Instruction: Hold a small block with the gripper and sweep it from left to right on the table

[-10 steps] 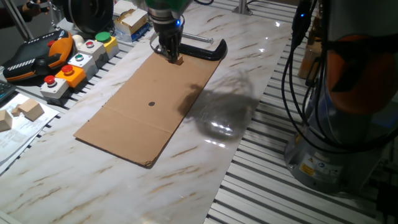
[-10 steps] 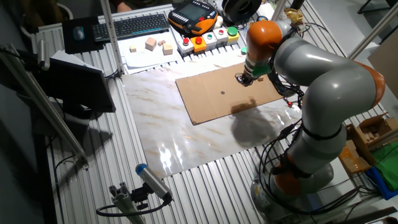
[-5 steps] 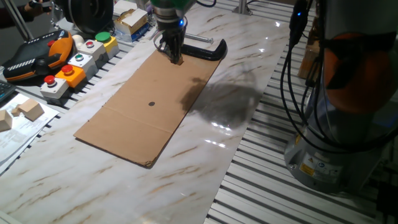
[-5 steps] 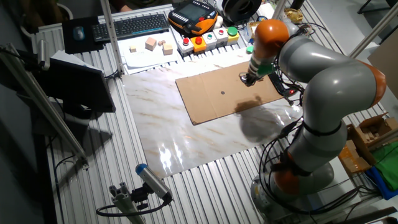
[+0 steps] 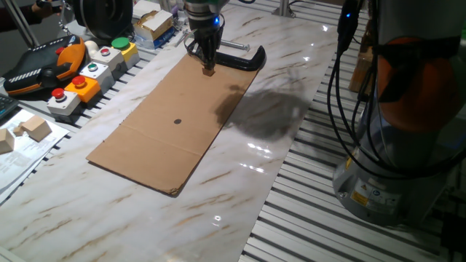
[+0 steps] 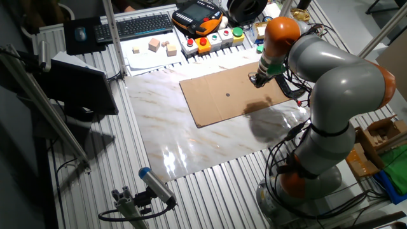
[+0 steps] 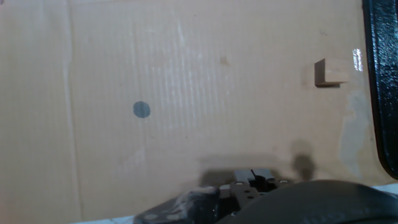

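The small block (image 5: 209,71), a tiny brown cube, rests on the far right corner of a flat cardboard sheet (image 5: 167,131) laid over the table (image 5: 240,182). My gripper (image 5: 207,65) hangs well above the sheet, off to one side of the cube, and its blue light is on. The fingers look close together, but they do not clasp the cube. In the hand view the small block (image 7: 328,73) lies on the cardboard near the right edge, and no fingers show there. The other fixed view shows the gripper (image 6: 256,80) over the sheet's right end; the cube is too small to see.
A black C-clamp (image 5: 244,58) lies just behind the cube, its bar (image 7: 380,81) also in the hand view. Button boxes (image 5: 87,76) and pale wooden blocks (image 5: 33,129) stand at the left. The sheet carries a black dot (image 5: 177,121). Ribbed slats (image 5: 306,218) border the marble.
The gripper has shifted a little to the right but is not yet over the cube. The cube itself stays in the same spot on the cardboard.
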Controlling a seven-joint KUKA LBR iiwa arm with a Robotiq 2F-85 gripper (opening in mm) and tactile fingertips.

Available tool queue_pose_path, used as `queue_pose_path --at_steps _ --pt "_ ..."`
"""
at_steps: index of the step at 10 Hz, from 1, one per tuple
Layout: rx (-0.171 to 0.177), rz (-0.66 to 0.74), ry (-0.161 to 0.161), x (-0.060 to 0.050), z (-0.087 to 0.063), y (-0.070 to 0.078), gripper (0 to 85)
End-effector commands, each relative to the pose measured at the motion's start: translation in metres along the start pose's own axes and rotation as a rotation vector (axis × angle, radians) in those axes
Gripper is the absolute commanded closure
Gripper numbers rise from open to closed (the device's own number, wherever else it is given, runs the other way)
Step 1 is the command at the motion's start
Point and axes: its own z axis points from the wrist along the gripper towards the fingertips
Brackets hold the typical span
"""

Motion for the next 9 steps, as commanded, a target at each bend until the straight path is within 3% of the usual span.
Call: queue_pose_path --at_steps 1,9 --pt "-0.003 0.000 0.002 -0.0010 0.0004 -0.0015 84.3" --pt "-0.009 -0.021 -0.009 -0.0049 0.0034 -0.0080 84.3"
